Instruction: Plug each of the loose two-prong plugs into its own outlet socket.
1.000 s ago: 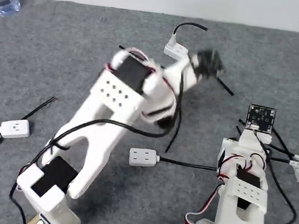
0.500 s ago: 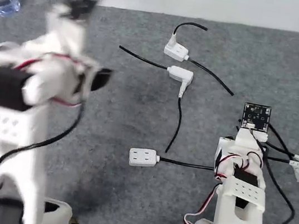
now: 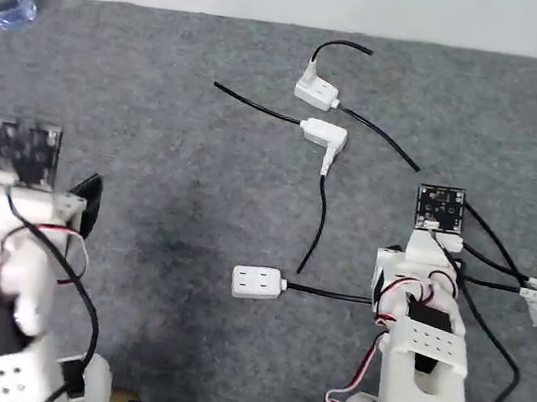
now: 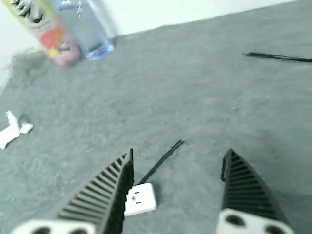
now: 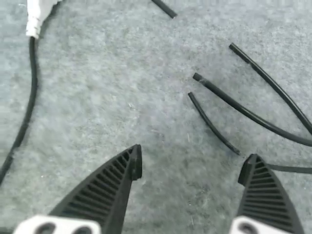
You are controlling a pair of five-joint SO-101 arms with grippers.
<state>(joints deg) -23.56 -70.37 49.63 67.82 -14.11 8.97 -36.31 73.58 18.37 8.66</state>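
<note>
Plug (image 3: pixel 319 132) flat, long axis left-right; cord (image 3: pixel 321 209) trails away.

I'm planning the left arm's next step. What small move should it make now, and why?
Probably shift the left gripper sideways to centre it over the white socket, then lower it. The socket lies on the carpet off-centre, close to one side of the open jaws, so a straight descent would likely miss it.
</note>
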